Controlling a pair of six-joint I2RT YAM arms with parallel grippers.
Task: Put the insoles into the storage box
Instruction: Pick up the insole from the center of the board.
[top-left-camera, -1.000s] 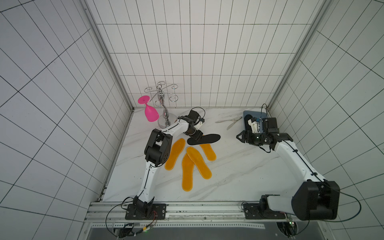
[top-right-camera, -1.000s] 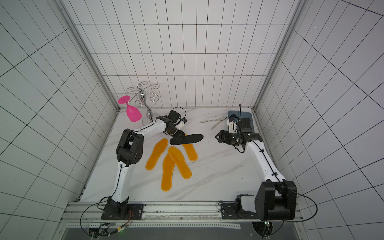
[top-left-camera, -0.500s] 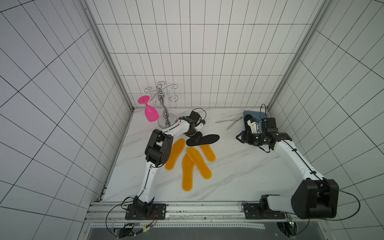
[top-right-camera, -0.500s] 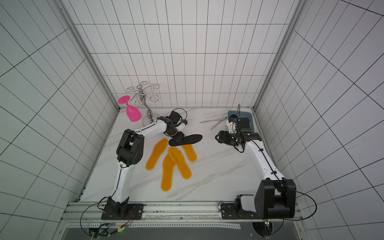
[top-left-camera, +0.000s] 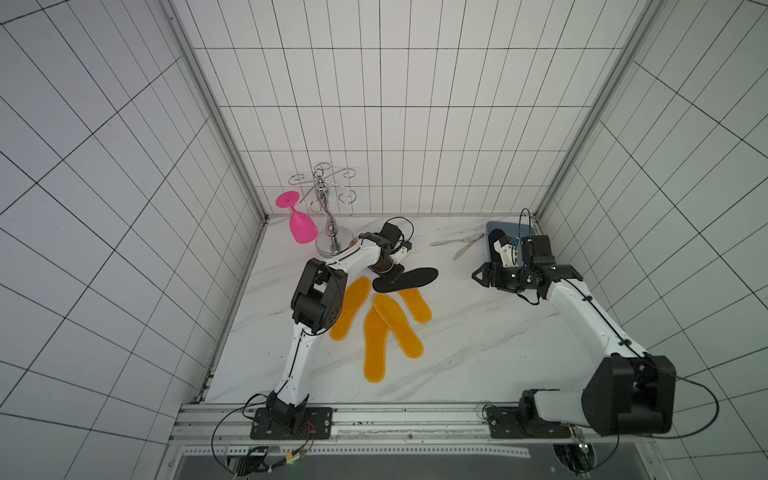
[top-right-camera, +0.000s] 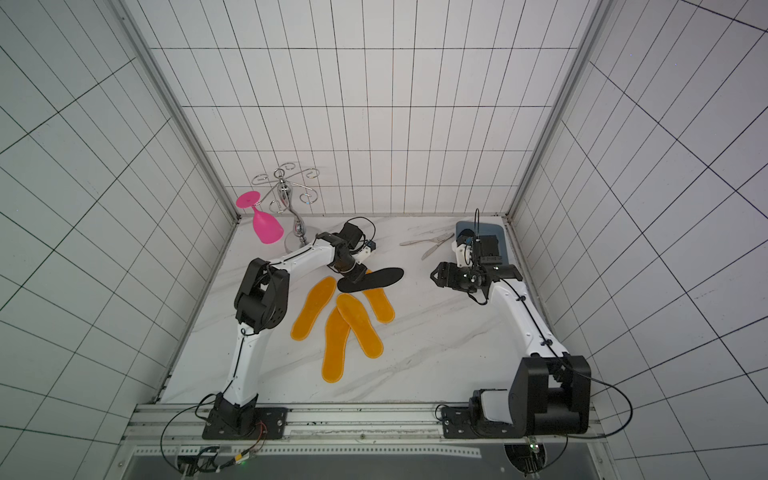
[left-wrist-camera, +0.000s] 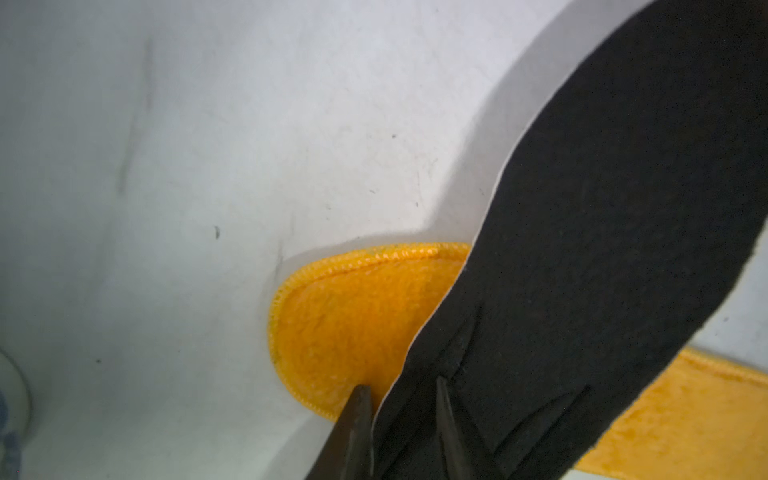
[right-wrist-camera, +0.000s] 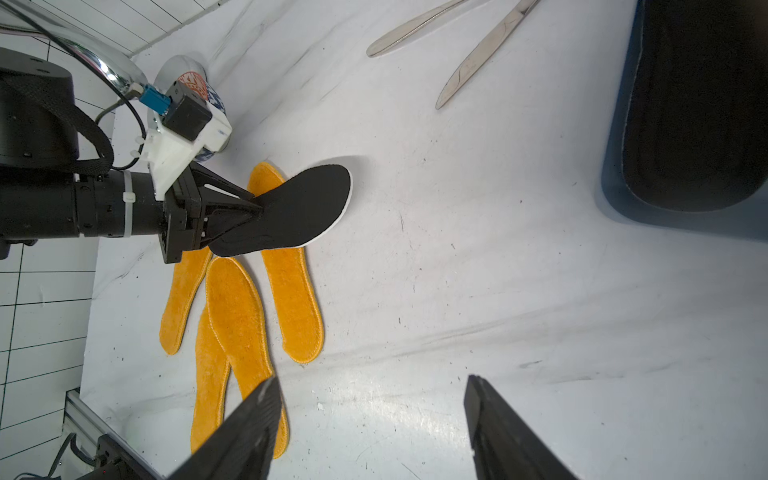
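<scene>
1. Black insole (top-left-camera: 409, 279): flat, foot-shaped, matte felt face with a thin white edge. It sits at frame centre in both top views (top-right-camera: 374, 278), crossing over the tip of one orange insole.
2. Left gripper (right-wrist-camera: 253, 210): fingers (left-wrist-camera: 357, 415) clamped on one end of the black insole.
3. Orange insoles (top-left-camera: 376, 345): four fleecy pads with stitched rims, fanned out below centre; two overlap.
4. Storage box (top-left-camera: 511, 227): blue-grey plastic tray with rounded corners, right of centre by the back wall. A second black insole (right-wrist-camera: 698, 104) lies inside.
5. Right gripper (right-wrist-camera: 370, 382): jaws spread and empty, above the marbled tabletop (top-left-camera: 478, 353).
6. Surroundings: steel cutlery (right-wrist-camera: 478, 58), pink goblet (top-left-camera: 302, 226) on a chrome rack (top-left-camera: 328, 216), and a patterned bowl (right-wrist-camera: 191, 81) with unreadable markings.
</scene>
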